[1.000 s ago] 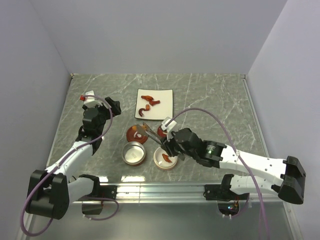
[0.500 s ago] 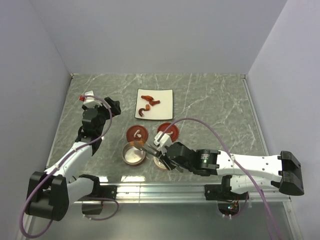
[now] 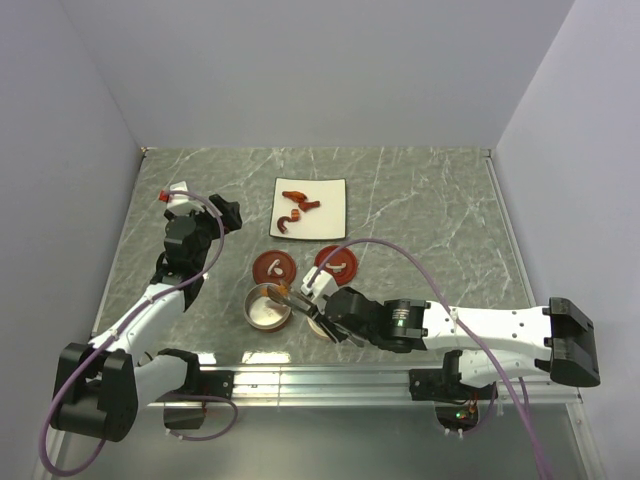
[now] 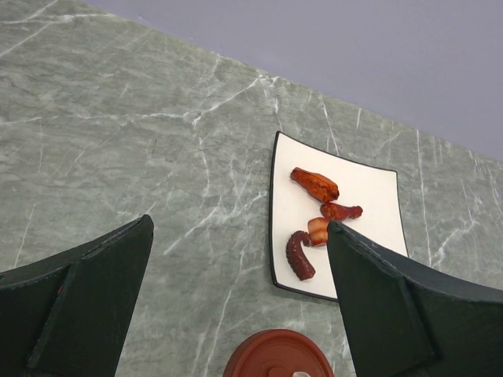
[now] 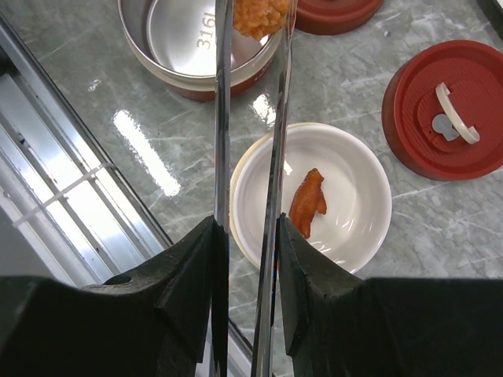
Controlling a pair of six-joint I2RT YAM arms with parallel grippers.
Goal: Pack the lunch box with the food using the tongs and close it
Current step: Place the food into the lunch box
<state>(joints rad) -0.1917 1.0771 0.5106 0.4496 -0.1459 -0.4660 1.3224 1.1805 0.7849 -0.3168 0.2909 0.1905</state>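
My right gripper [image 5: 247, 224] is shut on the tongs [image 5: 222, 118], their two slim arms running up between the fingers. The tong tips pinch an orange morsel of food [image 5: 262, 16] just over the round steel lunch box container [image 5: 169, 47]. A white lunch box bowl [image 5: 346, 169] beside it holds one orange shrimp-like piece [image 5: 308, 202]. From above, the right gripper [image 3: 318, 295] reaches left over the bowl toward the steel container [image 3: 266, 310]. More food [image 4: 314, 184] lies on the white plate [image 4: 369, 188]. My left gripper [image 4: 240, 228] hangs open and empty, away from the plate.
Two red lids with white handles [image 3: 272, 266] [image 3: 338, 262] lie between the plate [image 3: 330, 190] and the containers. The metal rail [image 3: 320, 380] runs along the near table edge. Grey walls close in the marbled table on three sides.
The right arm has moved the tongs toward the near edge and a little lower, over the steel container, the orange morsel in their tips. The left arm has stayed still.
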